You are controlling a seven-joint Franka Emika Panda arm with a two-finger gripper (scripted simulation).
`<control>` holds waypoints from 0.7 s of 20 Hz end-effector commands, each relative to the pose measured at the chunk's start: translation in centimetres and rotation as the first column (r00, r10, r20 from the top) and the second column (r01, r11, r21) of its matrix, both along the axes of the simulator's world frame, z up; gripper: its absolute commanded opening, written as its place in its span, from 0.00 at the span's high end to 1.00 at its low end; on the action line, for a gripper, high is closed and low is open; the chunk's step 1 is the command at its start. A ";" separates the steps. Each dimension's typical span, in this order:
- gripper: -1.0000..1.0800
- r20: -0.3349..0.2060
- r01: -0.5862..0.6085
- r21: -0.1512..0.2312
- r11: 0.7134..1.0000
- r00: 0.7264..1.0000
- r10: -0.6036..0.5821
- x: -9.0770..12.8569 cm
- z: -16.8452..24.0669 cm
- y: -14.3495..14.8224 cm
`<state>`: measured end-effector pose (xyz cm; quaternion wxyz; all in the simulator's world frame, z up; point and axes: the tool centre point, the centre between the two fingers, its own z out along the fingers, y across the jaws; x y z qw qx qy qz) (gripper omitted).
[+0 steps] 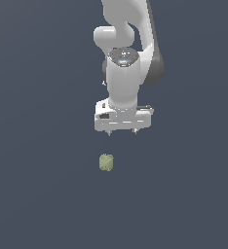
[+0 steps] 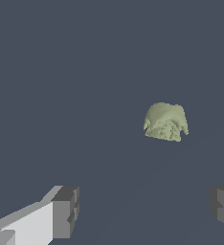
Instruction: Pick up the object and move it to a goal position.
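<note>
The object (image 1: 106, 162) is a small pale olive-green lump with a mottled surface, lying on the dark grey floor. In the exterior view it sits below the gripper (image 1: 122, 132), a little toward that view's left, with a clear gap between them. The white arm hangs pointing down, its two short fingertips spread wide. In the wrist view the object (image 2: 166, 122) lies ahead of the gripper (image 2: 145, 213), whose dark grey finger pads (image 2: 66, 210) stand far apart with nothing between them. The gripper is open.
Plain dark grey floor (image 1: 43, 194) surrounds the object on every side. No other objects, walls or edges show in either view.
</note>
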<state>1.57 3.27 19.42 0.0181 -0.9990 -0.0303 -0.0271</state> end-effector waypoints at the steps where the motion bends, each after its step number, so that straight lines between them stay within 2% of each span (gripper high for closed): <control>1: 0.04 0.000 0.000 0.000 1.000 1.000 0.000 0.0 0.0 0.0; 14: 0.04 0.024 -0.010 0.011 1.000 1.000 0.009 0.3 1.0 0.7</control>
